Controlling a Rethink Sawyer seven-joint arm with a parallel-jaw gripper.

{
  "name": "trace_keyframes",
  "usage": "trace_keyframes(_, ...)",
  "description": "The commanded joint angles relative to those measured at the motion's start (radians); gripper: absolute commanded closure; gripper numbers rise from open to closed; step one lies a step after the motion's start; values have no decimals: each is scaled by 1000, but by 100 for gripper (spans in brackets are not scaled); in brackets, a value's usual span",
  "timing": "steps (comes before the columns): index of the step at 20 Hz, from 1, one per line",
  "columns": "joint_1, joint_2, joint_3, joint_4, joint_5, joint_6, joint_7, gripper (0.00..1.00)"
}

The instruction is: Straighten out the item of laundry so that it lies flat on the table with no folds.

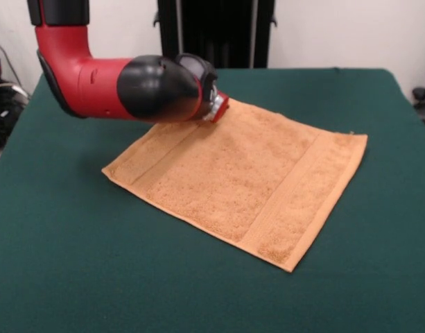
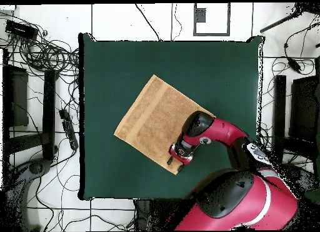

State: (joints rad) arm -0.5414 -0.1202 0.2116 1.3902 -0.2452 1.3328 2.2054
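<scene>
The orange-tan towel [image 1: 240,177] lies spread out on the dark green table [image 1: 87,263], turned diagonally, with a woven band near two opposite edges and no folds showing. In the overhead view the towel [image 2: 156,120] sits near the table's [image 2: 106,67] middle. My gripper [image 1: 215,107] is low over the towel's far corner, mostly hidden behind the red and black wrist. In the overhead view the gripper [image 2: 175,161] is at the towel's corner nearest the robot base. Whether it holds the cloth does not show.
The black pedestal [image 1: 212,31] stands behind the table's far edge. Cables [image 2: 50,54] and black stands [image 2: 290,117] lie on the floor round the table. Green cloth surrounds the towel on all sides.
</scene>
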Motion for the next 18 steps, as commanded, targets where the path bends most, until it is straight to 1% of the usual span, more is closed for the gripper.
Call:
trace_keyframes(1, 13, 223, -111, -137, -236, -406, 35, 0)
trace_keyframes(8, 17, 246, -120, -148, -251, -429, 65, 0)
trace_keyframes(18, 22, 237, -128, -118, -271, -441, 67, 0)
